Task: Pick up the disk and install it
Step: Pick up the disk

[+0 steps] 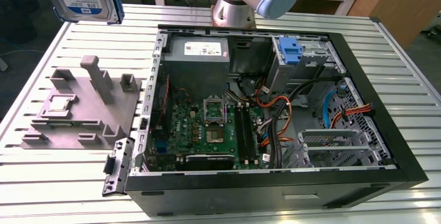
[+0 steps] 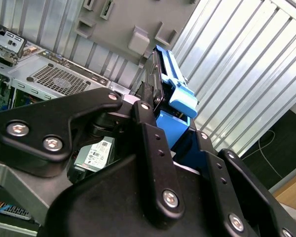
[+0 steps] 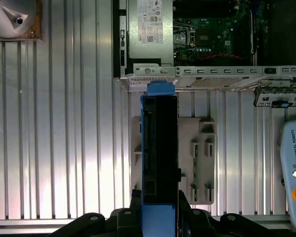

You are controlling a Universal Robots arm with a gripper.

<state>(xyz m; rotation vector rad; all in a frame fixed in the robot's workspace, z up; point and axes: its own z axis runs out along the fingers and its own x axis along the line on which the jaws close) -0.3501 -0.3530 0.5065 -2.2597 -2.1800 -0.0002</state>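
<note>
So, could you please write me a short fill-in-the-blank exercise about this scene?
1. The disk in the gripper has a ___ frame.
2. The case is ___ on its upper side, so its motherboard shows.
3. The fixture lies on the table, to the exterior view's ___ of the case.
Missing words: blue; open; left.
</note>
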